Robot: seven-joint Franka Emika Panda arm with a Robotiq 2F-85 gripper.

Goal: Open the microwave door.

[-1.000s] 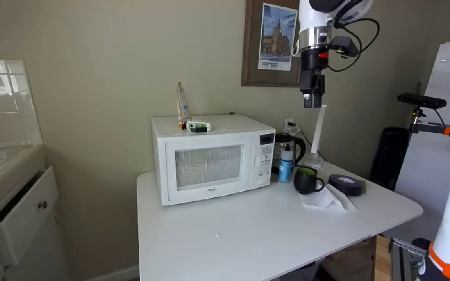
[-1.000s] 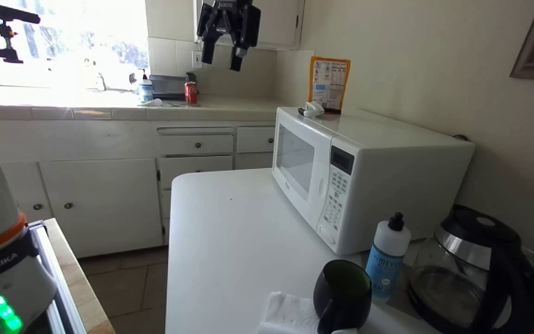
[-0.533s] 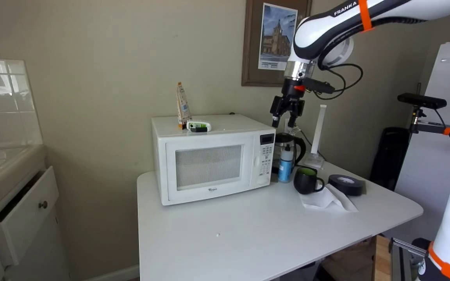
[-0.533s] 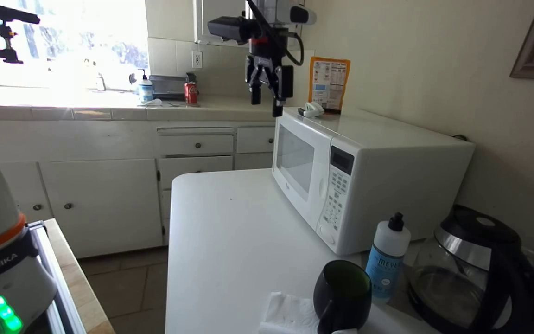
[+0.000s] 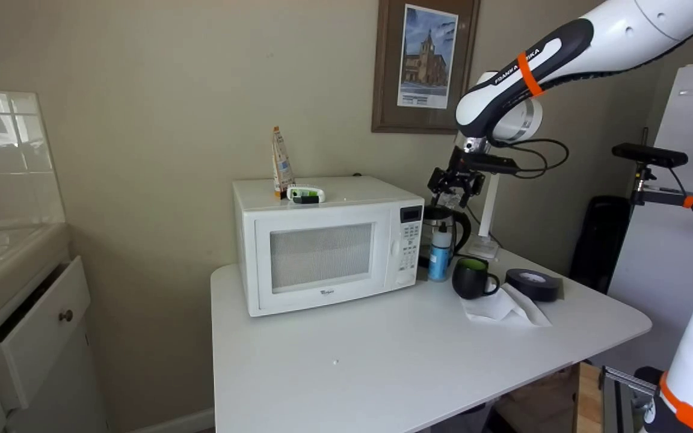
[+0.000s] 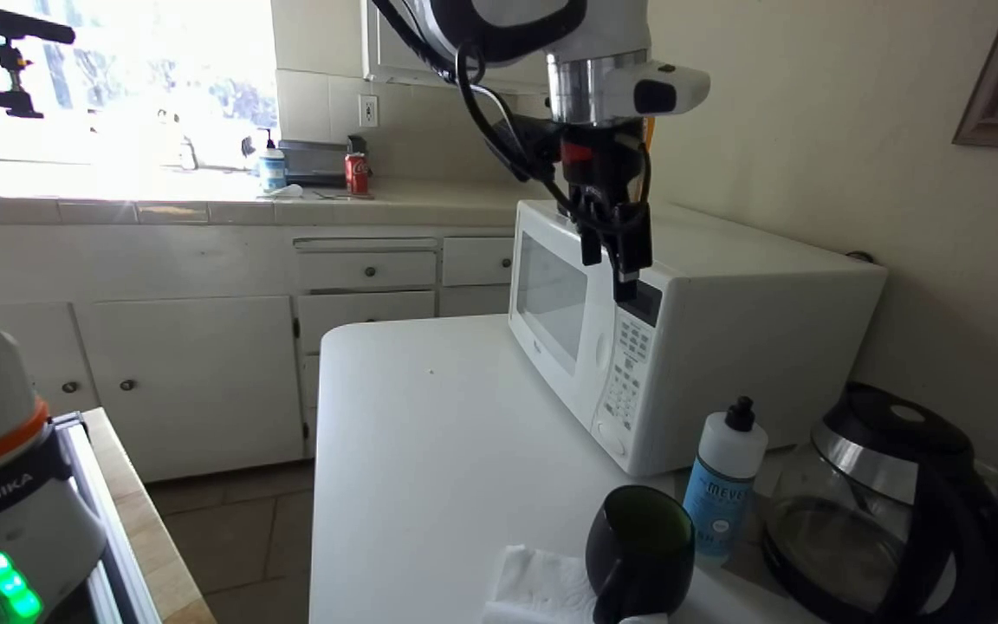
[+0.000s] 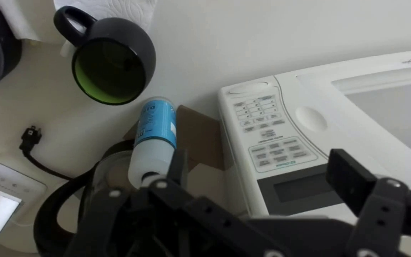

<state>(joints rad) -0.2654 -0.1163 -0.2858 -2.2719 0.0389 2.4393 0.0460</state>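
Observation:
The white microwave (image 5: 352, 192) stands on the table, and it also shows in an exterior view (image 6: 750, 364). Its door (image 5: 322, 287) is shut, with a large pale window. The wrist view shows part of the door (image 7: 366, 121), with an oval recess (image 7: 311, 119) beside the control panel (image 7: 269, 134). My gripper (image 5: 449, 201) is open and empty, fingers pointing down, above table height near the microwave's right front corner. In an exterior view the gripper (image 6: 609, 279) overlaps the display. In the wrist view the gripper's fingers (image 7: 260, 160) are wide apart, with the panel visible between them.
A blue-labelled bottle (image 7: 157, 125), a glass kettle (image 5: 440, 216) and a black mug (image 5: 471, 278) stand right of the microwave. Black tape (image 5: 533, 285) and a paper towel (image 5: 506, 307) lie nearby. A pouch (image 5: 281, 165) and a small white-green item (image 5: 305, 193) sit on the microwave.
The arm has come down from high above the table, and my gripper is now lower and closer to the microwave's control-panel side. The gripper has also turned. The microwave and door have not moved.

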